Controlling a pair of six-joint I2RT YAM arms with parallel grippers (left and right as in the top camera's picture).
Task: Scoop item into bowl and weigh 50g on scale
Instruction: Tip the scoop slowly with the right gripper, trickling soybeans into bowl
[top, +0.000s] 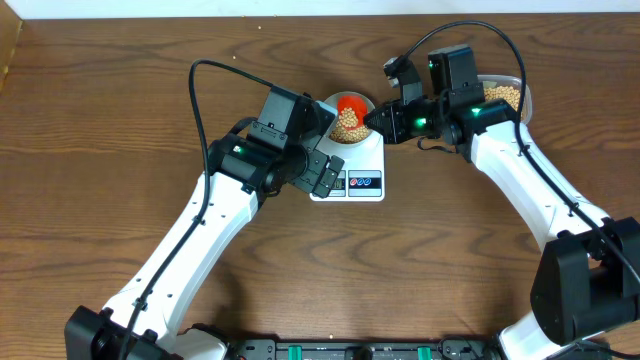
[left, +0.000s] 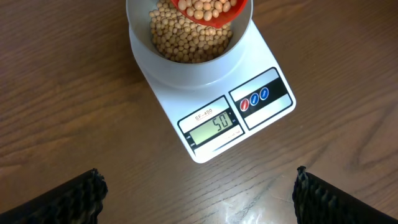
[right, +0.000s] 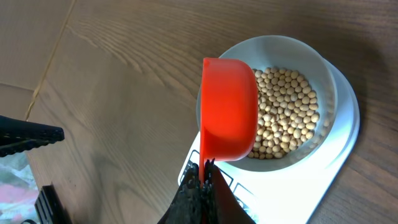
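Weighing step: right fingers (right: 198, 194) pinch scoop (right: 229, 106) over bowl (right: 280, 42); scale (left: 168, 93) display shows target. Left fingers (left: 62, 199) spread. Next: withdraw scoop without spilling beans (right: 286, 106).

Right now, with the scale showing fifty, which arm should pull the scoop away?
Right. The right gripper is shut on the red scoop by its handle, above the bowl; the left gripper hangs open and empty beside the scale.

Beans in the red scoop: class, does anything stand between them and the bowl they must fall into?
Nothing visible. The right pincer holds the red scoop tilted above the bowl on the scale, with only open air between its beans and those below. The open left pincer stands clear.
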